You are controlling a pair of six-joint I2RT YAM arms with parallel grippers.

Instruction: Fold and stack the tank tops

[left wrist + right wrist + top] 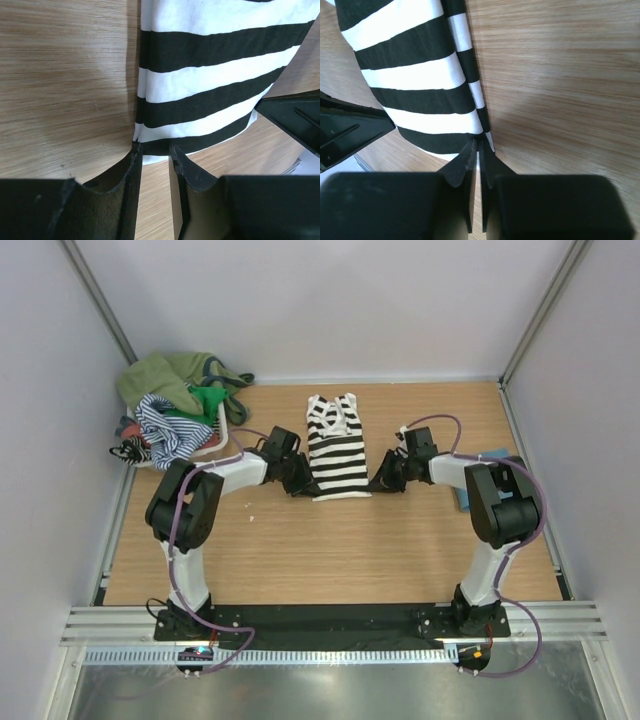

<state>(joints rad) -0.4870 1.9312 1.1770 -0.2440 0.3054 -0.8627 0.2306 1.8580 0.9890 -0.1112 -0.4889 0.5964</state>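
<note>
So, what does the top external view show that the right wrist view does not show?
Only the top external view: the heap of tops at the far left corner, and the whole striped tank top with its straps. Only the right wrist view: the right gripper pinched on the top's side edge near its bottom corner. Both: the black-and-white stripes lying on the wooden table.

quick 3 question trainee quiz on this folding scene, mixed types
1. True or false: the striped tank top lies flat on the table, apart from the heap.
2. Where is the heap of other tops? A far left corner; B far right corner; C near edge.
3. Fill in: the ___ tool pinches the striped top's hem corner, while the other tool's jaws show a gap.
Key: 1 true; 2 A; 3 right: the right tool pinches, the left tool shows the gap.
</note>
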